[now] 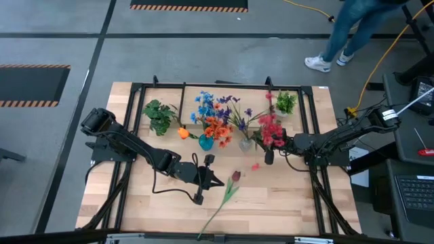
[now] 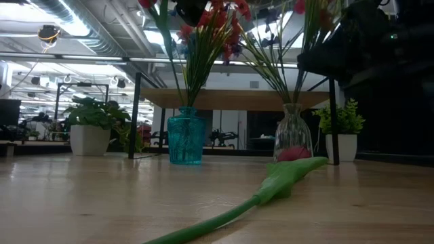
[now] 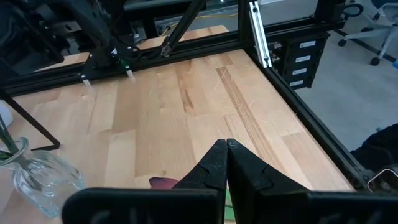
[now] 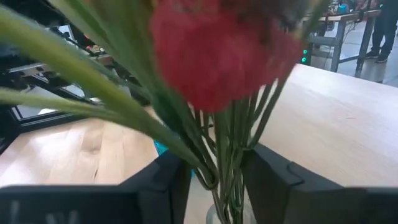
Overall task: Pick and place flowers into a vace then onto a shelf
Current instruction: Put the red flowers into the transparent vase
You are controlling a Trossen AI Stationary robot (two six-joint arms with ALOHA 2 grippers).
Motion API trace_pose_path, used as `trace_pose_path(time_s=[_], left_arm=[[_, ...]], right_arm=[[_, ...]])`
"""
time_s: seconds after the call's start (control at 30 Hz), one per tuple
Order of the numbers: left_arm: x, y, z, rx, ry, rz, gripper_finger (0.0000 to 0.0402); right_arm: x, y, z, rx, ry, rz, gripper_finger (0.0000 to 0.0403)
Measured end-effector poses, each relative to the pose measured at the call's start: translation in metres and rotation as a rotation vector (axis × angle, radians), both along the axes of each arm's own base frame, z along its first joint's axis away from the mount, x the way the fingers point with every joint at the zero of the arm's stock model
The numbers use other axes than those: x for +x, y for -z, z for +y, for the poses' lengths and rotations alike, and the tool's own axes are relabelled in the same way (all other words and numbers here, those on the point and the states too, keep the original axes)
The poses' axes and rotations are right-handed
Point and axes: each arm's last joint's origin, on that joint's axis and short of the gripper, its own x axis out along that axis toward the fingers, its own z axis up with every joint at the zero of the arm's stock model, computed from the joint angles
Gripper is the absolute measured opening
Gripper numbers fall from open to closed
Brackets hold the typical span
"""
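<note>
On my feed the surface (image 1: 285,196) carries the shelf (image 2: 230,99), with the vases in front of it. My right gripper (image 4: 214,177) has its jaws parted around the green stems of the red flowers (image 4: 214,56) standing in the clear vase (image 2: 292,139); whether the fingers (image 4: 273,177) touch them I cannot tell. My left gripper (image 3: 226,163) is clenched on nothing, above the tulip (image 1: 230,190) lying flat. The blooms are cut off in the low view.
</note>
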Motion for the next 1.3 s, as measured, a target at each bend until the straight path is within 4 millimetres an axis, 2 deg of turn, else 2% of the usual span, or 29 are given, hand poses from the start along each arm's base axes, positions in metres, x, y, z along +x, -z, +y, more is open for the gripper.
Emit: trace_pose_path(time_s=[0.3, 0.5, 0.67, 0.87, 1.07, 1.3], left_arm=[[0.0, 0.0, 0.0, -0.031, -0.012, 0.006, 0.0005], [0.0, 0.0, 0.0, -0.031, -0.012, 0.006, 0.0003], [0.0, 0.0, 0.0, -0.031, -0.012, 0.006, 0.0006], [0.0, 0.0, 0.0, -0.035, -0.001, 0.008, 0.0002], [0.0, 0.001, -0.001, -0.035, 0.001, 0.011, 0.0006], [-0.001, 0.002, 0.0, -0.027, 0.002, 0.027, 0.0003]], right_arm=[[0.002, -0.001, 0.001, -0.007, 0.0, 0.036, 0.0153], [0.016, -0.016, 0.002, -0.041, 0.014, 0.174, 0.0154], [0.025, -0.033, -0.005, -0.062, 0.063, 0.278, 0.0154], [0.029, -0.041, -0.015, -0.064, 0.1, 0.337, 0.0154], [0.032, -0.048, -0.019, 0.016, 0.008, 0.365, 0.0154], [0.031, -0.061, -0.023, 0.016, 0.02, 0.497, 0.0154]])
